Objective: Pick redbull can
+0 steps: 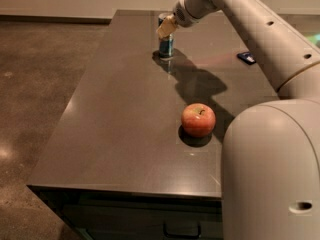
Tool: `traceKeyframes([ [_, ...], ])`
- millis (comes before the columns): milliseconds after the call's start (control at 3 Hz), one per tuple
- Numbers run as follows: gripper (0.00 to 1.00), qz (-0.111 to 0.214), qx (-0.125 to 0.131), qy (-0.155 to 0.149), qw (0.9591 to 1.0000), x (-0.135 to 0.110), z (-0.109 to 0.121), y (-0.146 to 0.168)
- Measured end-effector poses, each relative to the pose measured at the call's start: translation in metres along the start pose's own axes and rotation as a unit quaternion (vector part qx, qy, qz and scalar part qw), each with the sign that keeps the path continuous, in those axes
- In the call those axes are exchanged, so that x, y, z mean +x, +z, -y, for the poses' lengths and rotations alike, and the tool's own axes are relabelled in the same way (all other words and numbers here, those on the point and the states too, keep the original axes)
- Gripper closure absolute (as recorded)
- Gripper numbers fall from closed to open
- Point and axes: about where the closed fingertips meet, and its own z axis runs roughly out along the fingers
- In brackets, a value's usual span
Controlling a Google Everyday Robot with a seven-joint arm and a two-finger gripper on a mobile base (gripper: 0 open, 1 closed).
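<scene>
The redbull can point(166, 46), slim and blue and silver, stands upright on the dark table point(115, 134) near its far edge. My gripper point(165, 28) is at the can's upper part and covers its top right side. The can's base rests on the table, with its shadow beside it. My arm reaches in from the upper right.
A red apple point(198, 119) sits in the middle of the table, closer to me than the can. A flat dark blue packet point(247, 57) lies at the far right. My arm's large white body point(270, 174) fills the lower right. Brown floor lies to the left.
</scene>
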Motion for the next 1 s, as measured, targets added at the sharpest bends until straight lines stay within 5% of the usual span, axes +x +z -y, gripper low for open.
traceKeyframes([
  [667, 0.87, 0.038, -0.032, -0.030, 0.9983, -0.020, -0.020, -0.027],
  [1000, 1.00, 0.058, -0.049, -0.063, 0.9951, -0.034, -0.033, -0.056],
])
